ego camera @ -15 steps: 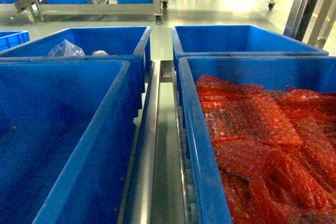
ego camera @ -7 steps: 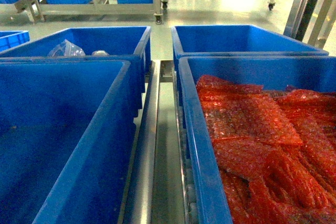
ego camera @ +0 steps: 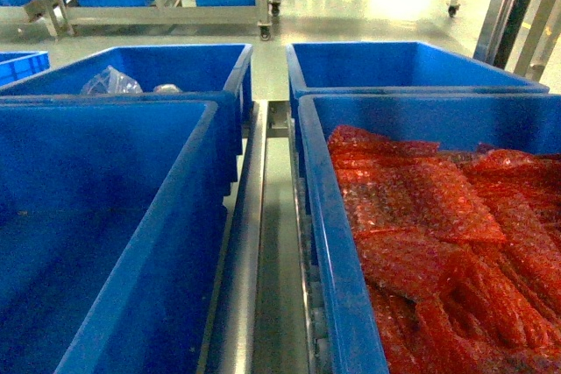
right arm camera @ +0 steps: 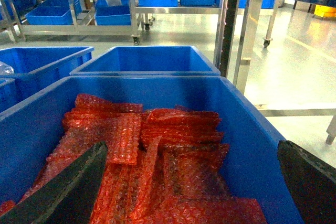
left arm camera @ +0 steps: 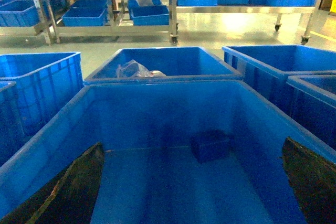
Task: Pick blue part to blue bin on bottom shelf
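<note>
Blue part lies in your near-left bin, ungrasped; left gripper jaws wide above it, right gripper jaws wide over red wrap. Shelf bins visible in the background.

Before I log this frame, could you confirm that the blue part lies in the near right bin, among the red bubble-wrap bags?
Not quite. The blue part lies on the floor of the near left bin, by its far wall, as the left wrist view shows. The near right bin holds only the red bubble-wrap bags.
</note>
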